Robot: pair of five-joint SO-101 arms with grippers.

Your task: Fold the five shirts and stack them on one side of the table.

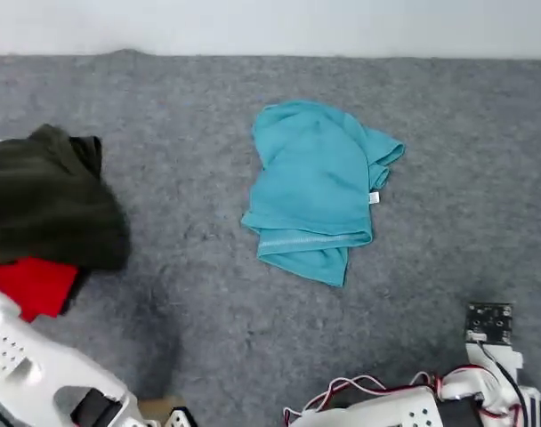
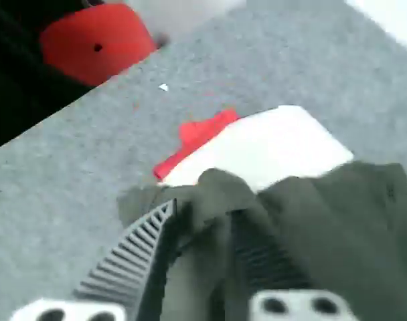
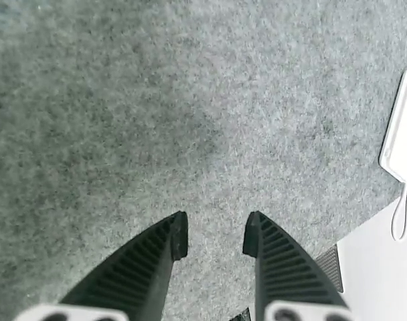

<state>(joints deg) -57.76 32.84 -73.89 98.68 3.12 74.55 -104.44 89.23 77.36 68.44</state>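
Note:
A teal shirt (image 1: pixel 317 189) lies crumpled in the middle of the grey table. At the left edge a dark green shirt (image 1: pixel 44 200) is heaped over a red shirt (image 1: pixel 30 285). In the left wrist view my left gripper (image 2: pixel 203 214) is shut on a bunch of the dark green shirt (image 2: pixel 324 221), which hangs over a white shirt (image 2: pixel 270 147) and the red shirt (image 2: pixel 203 130). My right gripper (image 3: pixel 215 234) is open over bare grey felt, with nothing between its fingers. The right arm's body (image 1: pixel 413 409) sits at the front right, the left arm's body (image 1: pixel 21 360) at the front left.
Grey felt (image 1: pixel 208 294) covers the table up to a pale wall (image 1: pixel 270 22) at the back. A white flat device with a cable (image 3: pixel 399 134) lies just inside the felt's edge near the right arm. A red round object (image 2: pixel 96 43) stands off the table.

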